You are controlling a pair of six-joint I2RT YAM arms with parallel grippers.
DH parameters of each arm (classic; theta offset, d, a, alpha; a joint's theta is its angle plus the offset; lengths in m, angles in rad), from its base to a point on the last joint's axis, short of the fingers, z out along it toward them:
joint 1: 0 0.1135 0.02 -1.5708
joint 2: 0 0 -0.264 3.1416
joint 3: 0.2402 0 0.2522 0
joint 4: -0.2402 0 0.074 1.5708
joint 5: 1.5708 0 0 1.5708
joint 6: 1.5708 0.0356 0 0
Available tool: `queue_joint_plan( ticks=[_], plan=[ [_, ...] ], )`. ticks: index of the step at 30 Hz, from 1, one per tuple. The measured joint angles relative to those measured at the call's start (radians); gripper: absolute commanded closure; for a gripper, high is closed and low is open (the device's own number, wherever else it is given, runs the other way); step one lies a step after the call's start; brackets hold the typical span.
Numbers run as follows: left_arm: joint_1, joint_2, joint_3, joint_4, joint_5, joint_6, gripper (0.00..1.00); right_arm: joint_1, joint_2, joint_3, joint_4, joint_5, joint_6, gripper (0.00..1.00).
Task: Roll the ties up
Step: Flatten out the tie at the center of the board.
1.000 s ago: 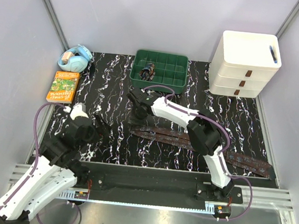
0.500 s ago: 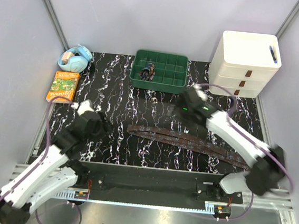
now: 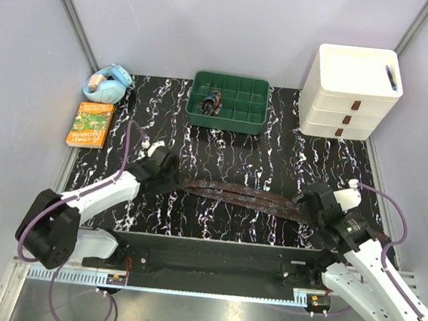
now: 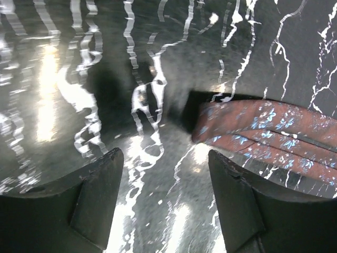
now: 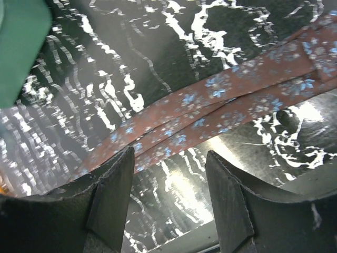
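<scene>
Left hand [image 3: 171, 179] and right hand [image 3: 309, 208], both spread, flank the ties [image 3: 233, 194]; green tray [image 3: 228, 118] sits well behind.

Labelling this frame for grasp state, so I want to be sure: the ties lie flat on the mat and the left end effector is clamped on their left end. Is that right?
Not quite. The ties do lie flat on the mat, but the left end effector is open, not clamped: the left wrist view shows its jaws apart over bare mat, the tie end ahead of them.
</scene>
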Motion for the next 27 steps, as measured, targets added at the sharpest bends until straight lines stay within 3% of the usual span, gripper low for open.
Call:
queue_joint_plan(
  ticks=[9,27],
  plan=[
    [-0.013,0.086,0.002,0.148,0.068,-0.002,0.35,0.0,0.081,-0.048,0.008,0.013,0.019,0.37],
    [-0.013,0.125,0.001,0.192,0.009,-0.056,0.48,0.0,0.078,-0.132,0.069,0.013,0.026,0.39]
  ],
)
